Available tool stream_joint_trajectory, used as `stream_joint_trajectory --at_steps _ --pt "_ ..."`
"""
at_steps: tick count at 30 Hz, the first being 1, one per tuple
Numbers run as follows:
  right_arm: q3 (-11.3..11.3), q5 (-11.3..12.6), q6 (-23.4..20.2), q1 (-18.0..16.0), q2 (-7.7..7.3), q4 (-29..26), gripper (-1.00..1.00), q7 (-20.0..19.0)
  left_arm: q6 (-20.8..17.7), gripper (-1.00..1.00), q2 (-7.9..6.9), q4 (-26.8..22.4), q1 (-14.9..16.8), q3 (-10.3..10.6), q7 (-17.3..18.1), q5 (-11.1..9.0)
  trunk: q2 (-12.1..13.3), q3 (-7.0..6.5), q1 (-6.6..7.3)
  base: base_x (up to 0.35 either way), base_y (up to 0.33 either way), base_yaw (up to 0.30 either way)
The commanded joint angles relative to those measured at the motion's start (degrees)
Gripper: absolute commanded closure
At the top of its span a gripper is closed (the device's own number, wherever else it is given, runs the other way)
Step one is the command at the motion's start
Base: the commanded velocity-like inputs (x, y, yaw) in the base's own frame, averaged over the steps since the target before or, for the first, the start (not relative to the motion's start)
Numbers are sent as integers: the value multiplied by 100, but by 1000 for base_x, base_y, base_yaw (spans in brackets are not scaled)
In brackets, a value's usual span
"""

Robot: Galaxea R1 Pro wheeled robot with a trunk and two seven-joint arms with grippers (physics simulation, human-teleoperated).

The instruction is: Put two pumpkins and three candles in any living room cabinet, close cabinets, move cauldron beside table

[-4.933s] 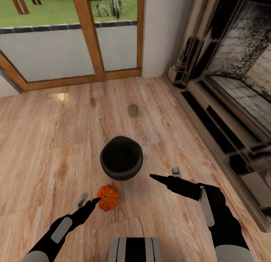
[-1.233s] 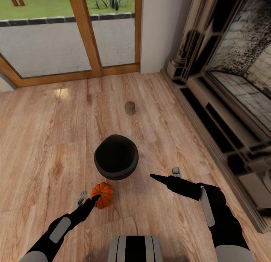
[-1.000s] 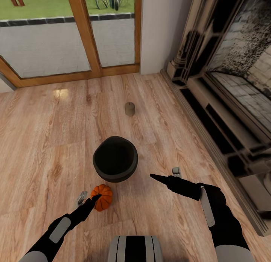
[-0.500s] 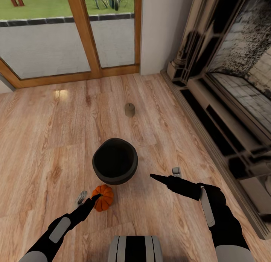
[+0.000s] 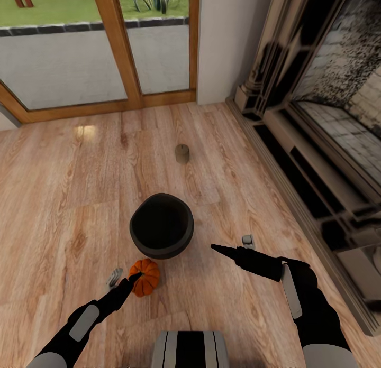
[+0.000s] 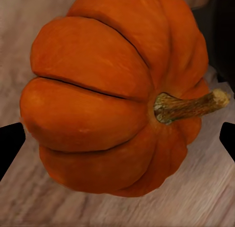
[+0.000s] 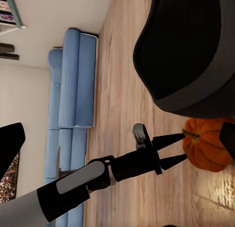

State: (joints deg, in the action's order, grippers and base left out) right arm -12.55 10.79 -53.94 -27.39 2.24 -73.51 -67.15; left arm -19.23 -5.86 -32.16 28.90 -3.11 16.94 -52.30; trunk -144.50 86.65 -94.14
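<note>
A small orange pumpkin [image 5: 144,276] is sitting on the wooden floor [image 5: 63,199], just in front of the robot's base [image 5: 190,349]. The black cauldron [image 5: 161,225] is standing directly behind it, nearly touching, and is blocking the way forward beyond the pumpkin. Farther off, a single tan candle [image 5: 182,153] is standing upright on bare floor, well apart from the cauldron and toward the glass doors [image 5: 106,51].

The left gripper [image 5: 127,282] is hovering at the pumpkin's near-left side; in the right wrist view its two dark fingers [image 7: 169,139] are standing slightly parted with their tips just beside the fruit and nothing between them. In the left wrist view the pumpkin [image 6: 117,100] is lying close ahead with its brown stem [image 6: 188,105] pointing sideways.

The right gripper [image 5: 230,247] is hanging over open floor to the right of the cauldron, holding nothing and open.

A fireplace surround [image 5: 317,119] is running along the right-hand wall. A blue sofa [image 7: 73,109] is standing against the far wall in the right wrist view.
</note>
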Motion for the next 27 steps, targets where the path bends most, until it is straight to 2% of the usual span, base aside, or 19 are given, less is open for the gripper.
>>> stream_joint_trajectory --at_steps 1,3,19,23,27 --pt "-11 3 -28 -3 5 1 -100 -17 -55 -100 4 -1 2 -23 11 -43 -3 26 -1 0 0 0" --pt "-10 3 -28 -3 5 2 -100 -17 -53 -100 5 -1 2 -23 8 -43 -5 70 -6 0 0 0" --pt "-11 3 -28 -3 5 -11 -100 -18 -47 -100 6 -4 2 -29 1 -43 -5 70 -6 0 0 0" --pt "-11 3 -28 -3 5 -14 -100 -18 -46 -100 6 -5 2 -31 2 -43 -11 159 -17 0 0 0" --pt "-11 3 -28 -3 5 -15 -100 -18 -46 -100 6 -6 2 -32 -11 -43 -11 159 -17 0 0 0"
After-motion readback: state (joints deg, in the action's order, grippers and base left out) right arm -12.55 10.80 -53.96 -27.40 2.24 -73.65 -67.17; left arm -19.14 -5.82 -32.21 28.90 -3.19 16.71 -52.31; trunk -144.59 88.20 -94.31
